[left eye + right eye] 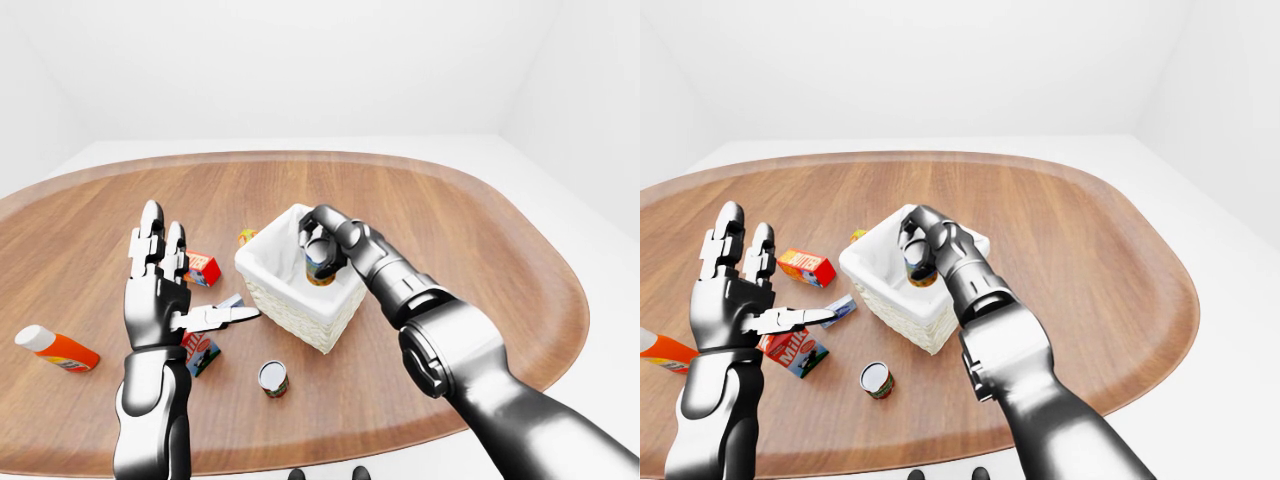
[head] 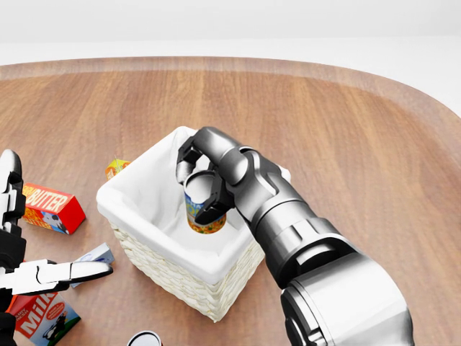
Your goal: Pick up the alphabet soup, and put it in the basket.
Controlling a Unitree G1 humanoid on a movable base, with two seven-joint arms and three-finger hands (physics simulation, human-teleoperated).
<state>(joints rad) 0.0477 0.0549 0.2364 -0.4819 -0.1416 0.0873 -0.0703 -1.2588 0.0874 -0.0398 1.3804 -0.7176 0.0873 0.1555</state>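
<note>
On the wooden worktop (image 2: 346,130) the white-lined basket (image 2: 137,238) holds the right hand (image 2: 205,189), clenched round the soup can (image 2: 204,216) low inside. Best lower it to the liner, then release. The left hand (image 1: 160,285) hovers open.

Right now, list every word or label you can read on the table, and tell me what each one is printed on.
"BUTTER": on the red butter box at the head view's left.
"Milk": on the red milk carton at its bottom left corner.
Soup can held in the right hand over the basket: label too blurred to read.
Small can, orange bottle, small box behind the basket: no legible text.
</note>
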